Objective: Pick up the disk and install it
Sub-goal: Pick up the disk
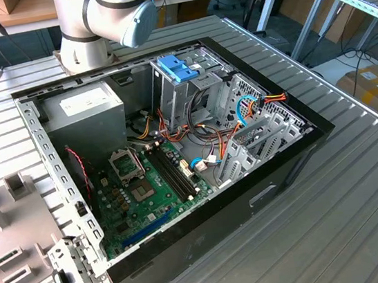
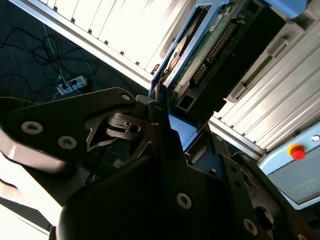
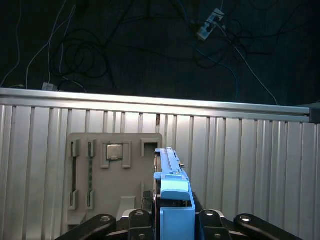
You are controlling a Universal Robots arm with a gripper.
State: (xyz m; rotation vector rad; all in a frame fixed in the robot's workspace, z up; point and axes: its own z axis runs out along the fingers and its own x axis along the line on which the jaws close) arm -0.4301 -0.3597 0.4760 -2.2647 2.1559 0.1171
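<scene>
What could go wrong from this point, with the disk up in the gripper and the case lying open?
1. The gripper clamps the disk by one end, so most of it sticks out; it could tilt or slip.
2. Loose cables lie beside the drive cage in the case; they may snag or block the disk.
3. The disk's bare circuit board is exposed and could knock on the cage's metal.

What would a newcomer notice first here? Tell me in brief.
The open computer case sits in the middle of the exterior view, its green motherboard bare. In the first wrist view the pincer grips the disk edge-on, blue rail toward the camera, over a grey fixture plate on the ribbed table.
</scene>
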